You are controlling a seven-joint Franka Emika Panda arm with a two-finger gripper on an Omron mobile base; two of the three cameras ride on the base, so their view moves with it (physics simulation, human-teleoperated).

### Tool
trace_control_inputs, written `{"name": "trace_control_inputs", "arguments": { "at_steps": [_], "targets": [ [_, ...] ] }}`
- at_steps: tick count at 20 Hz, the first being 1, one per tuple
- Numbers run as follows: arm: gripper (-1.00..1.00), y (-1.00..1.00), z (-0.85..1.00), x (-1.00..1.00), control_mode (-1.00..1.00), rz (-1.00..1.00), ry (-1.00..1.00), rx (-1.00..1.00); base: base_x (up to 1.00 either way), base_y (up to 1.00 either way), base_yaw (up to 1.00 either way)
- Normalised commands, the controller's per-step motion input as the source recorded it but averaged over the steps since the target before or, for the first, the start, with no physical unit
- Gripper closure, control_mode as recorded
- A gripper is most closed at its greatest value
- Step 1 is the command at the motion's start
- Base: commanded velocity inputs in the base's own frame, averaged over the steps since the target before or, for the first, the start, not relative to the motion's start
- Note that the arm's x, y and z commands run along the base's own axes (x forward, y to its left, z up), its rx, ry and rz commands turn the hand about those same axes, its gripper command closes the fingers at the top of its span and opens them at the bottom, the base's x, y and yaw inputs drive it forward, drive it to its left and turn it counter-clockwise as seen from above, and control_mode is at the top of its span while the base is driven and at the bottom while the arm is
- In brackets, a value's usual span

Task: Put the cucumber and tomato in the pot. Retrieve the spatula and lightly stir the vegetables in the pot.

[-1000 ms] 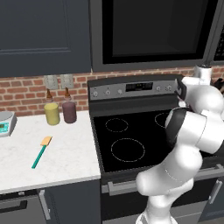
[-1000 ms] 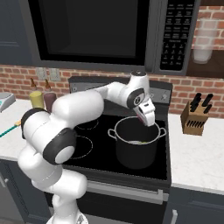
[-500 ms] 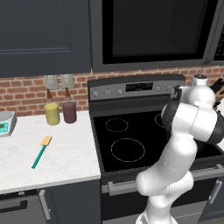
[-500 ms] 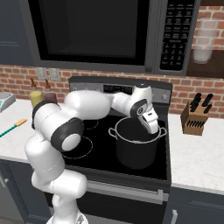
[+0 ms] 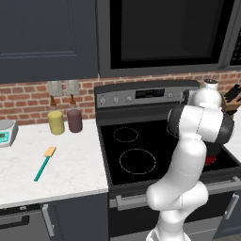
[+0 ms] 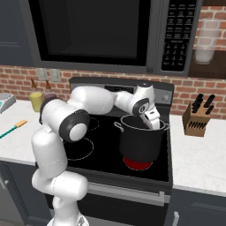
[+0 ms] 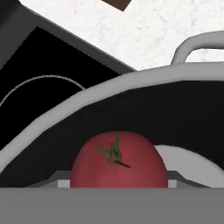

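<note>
The black pot (image 6: 139,145) with its grey rim (image 7: 131,81) stands on the stove's front right burner. My gripper (image 6: 152,122) hangs at the pot's right rim, pointing down into its opening. In the hand view the dark red tomato (image 7: 118,162) sits close up between the two fingertips of my gripper (image 7: 117,180), which is shut on it just over the pot's inside. The teal-handled spatula (image 5: 44,164) (image 6: 13,128) lies on the white counter left of the stove, far from the hand. The cucumber is out of view.
A pale-yellow jar (image 5: 56,122) and a maroon jar (image 5: 74,120) stand at the brick wall left of the stove. A knife block (image 6: 196,120) is on the right counter. A scale (image 5: 5,132) sits far left. The burner under the pot glows red (image 6: 137,164).
The arm has folded lower over the stove and its hand has tilted further into the pot's mouth. The gripper stays at the pot's right rim, its grip unchanged.
</note>
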Motion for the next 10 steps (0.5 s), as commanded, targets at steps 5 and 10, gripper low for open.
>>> {"name": "trace_control_inputs", "arguments": {
  "at_steps": [5, 10],
  "targets": [
    [-1.00, 0.00, -0.32, -0.35, -1.00, 0.00, 0.00, 0.00, 0.00, 0.00, 0.00],
    [-1.00, 0.00, -0.07, -0.44, -1.00, 0.00, 0.00, 0.00, 0.00, 0.00, 0.00]
  ]
}}
